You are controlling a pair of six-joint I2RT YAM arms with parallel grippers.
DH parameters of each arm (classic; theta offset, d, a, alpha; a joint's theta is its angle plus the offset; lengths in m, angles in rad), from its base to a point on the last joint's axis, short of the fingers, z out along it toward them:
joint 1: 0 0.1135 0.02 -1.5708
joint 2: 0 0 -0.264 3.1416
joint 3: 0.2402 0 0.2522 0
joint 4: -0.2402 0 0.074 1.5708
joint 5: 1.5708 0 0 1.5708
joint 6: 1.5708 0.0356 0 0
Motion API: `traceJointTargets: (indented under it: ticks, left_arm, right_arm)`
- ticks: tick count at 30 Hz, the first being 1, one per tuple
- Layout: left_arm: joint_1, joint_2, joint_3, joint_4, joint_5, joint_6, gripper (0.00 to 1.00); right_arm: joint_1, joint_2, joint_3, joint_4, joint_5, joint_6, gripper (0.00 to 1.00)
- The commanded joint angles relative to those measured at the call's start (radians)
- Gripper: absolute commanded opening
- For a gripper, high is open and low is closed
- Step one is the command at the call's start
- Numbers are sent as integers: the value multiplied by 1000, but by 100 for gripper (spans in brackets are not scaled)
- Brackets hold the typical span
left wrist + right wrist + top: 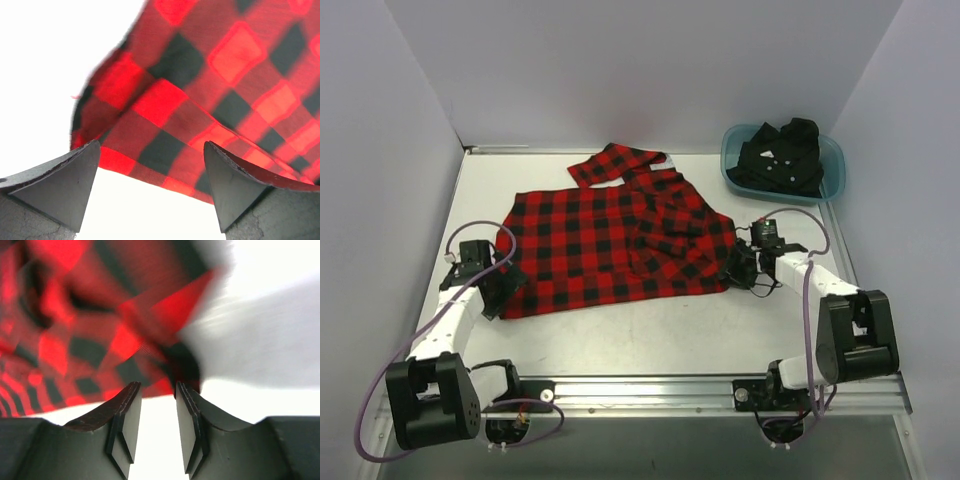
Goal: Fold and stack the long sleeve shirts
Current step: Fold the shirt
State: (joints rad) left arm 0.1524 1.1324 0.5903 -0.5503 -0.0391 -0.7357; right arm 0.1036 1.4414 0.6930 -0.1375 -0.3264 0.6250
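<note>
The red-and-black flannel shirt [610, 245] lies spread on the white table, one sleeve [615, 163] folded across at the back. My left gripper [500, 290] is at its near left corner, open wide and empty, with the hem [165, 175] just beyond the fingertips. My right gripper [732, 268] is at the shirt's near right corner. Its jaws stand a narrow gap apart with nothing between the pads, and the cloth edge [165, 365] reaches the tips. The black shirt [782, 155] lies crumpled in the tub at the back right.
The teal plastic tub [835, 165] stands at the back right corner. Grey walls close in the table at the left, back and right. A metal rail [650, 390] runs along the near edge between the arm bases.
</note>
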Motion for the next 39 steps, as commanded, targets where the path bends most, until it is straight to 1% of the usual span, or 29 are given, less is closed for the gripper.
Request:
traceJointTargets:
  ticks: [1,4,5,7,9,11,12,15,16,19,20,22,24,26,29,30,32,33,34,35,36,37,39]
  left_arm:
    - [-52,-69,91,-43,15,62,94]
    - [-145,-85,126,-50,13,58,95]
    - [-180,-79,129,-48,-8,50,95]
    - [-221,-48,112,-28,-24,33,94]
    - [-221,-4,74,22,-13,12,93]
    - [-218,27,49,68,-21,-10,92]
    - [-218,56,25,81,-30,-27,92]
    - [-200,101,-9,115,-59,-62,92]
    - [-192,105,-36,116,-70,-74,92]
    - [-159,93,-85,119,-73,-114,92]
    - [-125,73,-93,116,-73,-123,92]
    - [-117,46,-109,113,-74,-125,92]
    - [-109,9,-110,98,-74,-122,92]
    - [-111,-11,-87,70,-67,-111,92]
    - [-114,-43,-46,32,-55,-45,94]
    - [-117,-55,-8,24,-54,8,95]
    - [-132,-66,29,12,-47,94,97]
    - [-139,-77,72,9,-42,119,97]
    - [-143,-83,92,7,-32,142,98]
    - [-184,-86,114,7,-27,186,97]
    - [-203,-89,153,9,-15,211,97]
    - [-218,-88,175,18,-5,240,97]
    - [-273,-76,203,30,-1,321,98]
  right_arm:
    - [83,-88,68,-82,70,-2,36]
    - [136,-118,83,-67,82,33,38]
    - [159,-121,80,-25,73,38,39]
    - [177,-104,68,25,-2,54,39]
    - [185,-56,59,88,-67,91,39]
    - [183,-15,16,130,-68,116,39]
    - [173,-1,1,166,-65,137,39]
    - [134,48,-65,202,-66,169,38]
    - [96,65,-87,216,-78,188,38]
    - [24,57,-153,191,-70,187,38]
    - [13,48,-165,170,-53,179,39]
    - [-2,10,-168,94,-1,153,39]
    - [-5,-21,-159,55,27,119,39]
    - [1,-81,-142,3,64,82,39]
    - [31,-162,-67,-53,96,19,41]
    - [45,-176,-5,-62,118,-20,44]
    - [71,-188,63,-86,148,-53,47]
    - [93,-185,92,-86,171,-68,52]
    - [99,-161,152,-80,176,-74,53]
    - [102,-141,181,-76,175,-83,54]
    - [110,-116,212,-74,184,-91,54]
    - [110,-64,274,-76,193,-91,54]
    - [110,-3,339,-74,196,-91,53]
